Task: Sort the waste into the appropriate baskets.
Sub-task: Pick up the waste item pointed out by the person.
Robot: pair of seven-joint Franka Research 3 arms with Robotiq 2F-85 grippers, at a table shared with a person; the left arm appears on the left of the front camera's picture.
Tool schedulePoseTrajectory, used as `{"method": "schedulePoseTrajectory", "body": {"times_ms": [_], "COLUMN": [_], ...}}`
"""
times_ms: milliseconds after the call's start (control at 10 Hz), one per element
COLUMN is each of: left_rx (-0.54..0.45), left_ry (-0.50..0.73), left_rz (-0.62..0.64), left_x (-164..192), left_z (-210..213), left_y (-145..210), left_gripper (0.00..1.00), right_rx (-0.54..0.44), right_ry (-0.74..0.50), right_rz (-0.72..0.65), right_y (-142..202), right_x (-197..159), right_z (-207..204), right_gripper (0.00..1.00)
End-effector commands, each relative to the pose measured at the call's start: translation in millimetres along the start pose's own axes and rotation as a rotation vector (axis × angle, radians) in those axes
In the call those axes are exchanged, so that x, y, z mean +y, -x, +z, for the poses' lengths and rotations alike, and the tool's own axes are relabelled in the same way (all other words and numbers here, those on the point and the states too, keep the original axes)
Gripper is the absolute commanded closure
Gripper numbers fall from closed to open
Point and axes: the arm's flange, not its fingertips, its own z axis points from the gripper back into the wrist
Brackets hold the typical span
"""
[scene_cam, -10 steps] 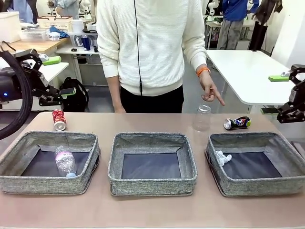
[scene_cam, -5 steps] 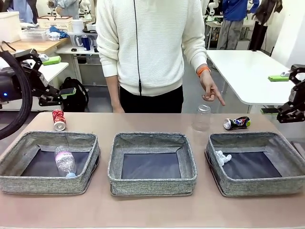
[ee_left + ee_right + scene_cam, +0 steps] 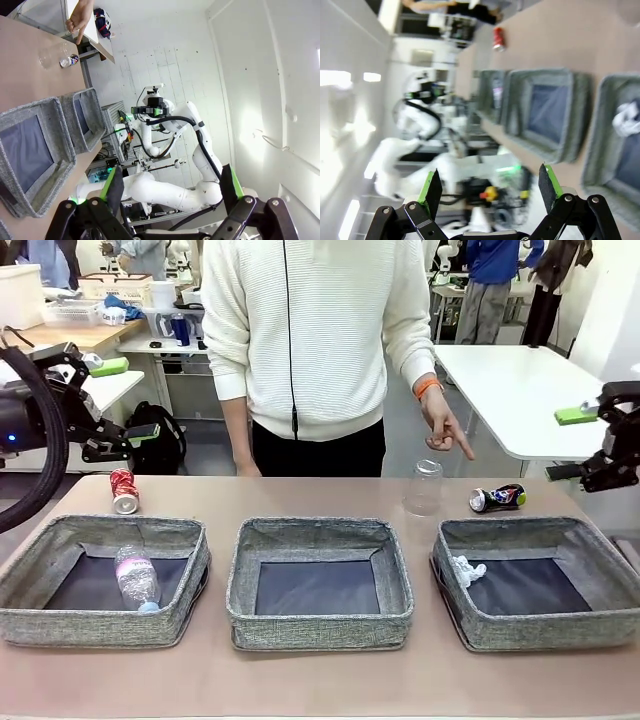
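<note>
Waste: red can (image 3: pixel 123 491), dark can (image 3: pixel 497 499), cup (image 3: pixel 424 487) loose by counter's (image 3: pixel 320 680) far edge; bottle (image 3: pixel 137 578), paper (image 3: pixel 466 570) binned.
Left end effector (image 3: pixel 125 400) and right end effector (image 3: pixel 570 444) gape wide, empty; I'd drop the right straight over the dark can.

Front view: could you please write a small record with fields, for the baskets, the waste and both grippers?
left basket: holds clear plastic bottle, lying
middle basket: no waste inside
right basket: holds paper ball
waste on table: red can behind left basket; clear cup and dark can behind right basket
person's hand: finger pointing down, above cup and dark can
left gripper: open, holds nothing
right gripper: open, holds nothing
</note>
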Motion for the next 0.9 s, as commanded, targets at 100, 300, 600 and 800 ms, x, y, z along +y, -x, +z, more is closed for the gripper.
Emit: {"method": "schedulePoseTrajectory", "body": {"times_ms": [100,300,600,800], "left_rx": [-0.017,-0.017,-0.017,-0.017], "left_ry": [0.014,0.014,0.014,0.014], "left_rz": [0.015,0.015,0.015,0.015], "left_x": [-3.2,-3.2,-3.2,-3.2], "left_z": [-2.0,-2.0,-2.0,-2.0], "left_y": [3.8,3.8,3.8,3.8], "left_gripper": [0.0,0.0,0.0,0.0], "right_rx": [-0.165,-0.183,-0.204,-0.15], "right_ry": [0.432,0.832,0.734,0.811], "right_rz": [0.021,0.145,0.259,0.17], "right_y": [-15.5,-32.3,-40.5,-45.7], "right_x": [-3.4,8.5,17.8,17.8], "right_z": [-2.5,-17.7,-5.5,-9.0], "right_gripper": [0.0,0.0,0.0,0.0]}}
